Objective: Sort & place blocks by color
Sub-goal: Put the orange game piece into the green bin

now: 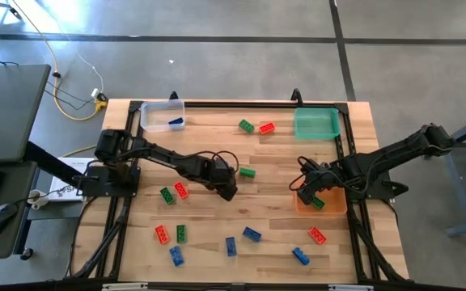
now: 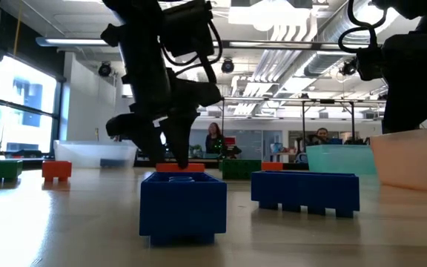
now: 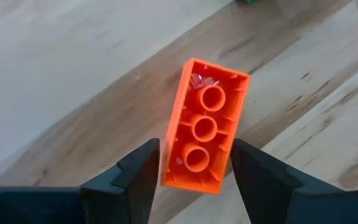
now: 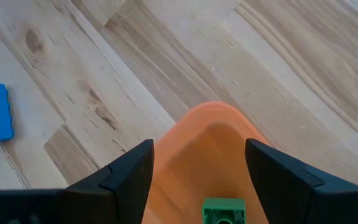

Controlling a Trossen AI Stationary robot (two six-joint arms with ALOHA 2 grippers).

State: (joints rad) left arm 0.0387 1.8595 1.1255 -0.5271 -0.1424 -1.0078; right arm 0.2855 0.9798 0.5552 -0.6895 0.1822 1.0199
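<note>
The left claw (image 3: 194,177) straddles a red block (image 3: 205,124) mid-surface, not yet gripped. Grip it and carry it level to the empty teal bin, not the orange bin (image 1: 330,202), where the open right claw (image 4: 197,180) hovers; keep clear of that arm.

Green block (image 4: 223,211) cut off by edge

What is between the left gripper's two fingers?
A red brick, hollow underside showing, sits between the left gripper fingers in the left wrist view.
</note>
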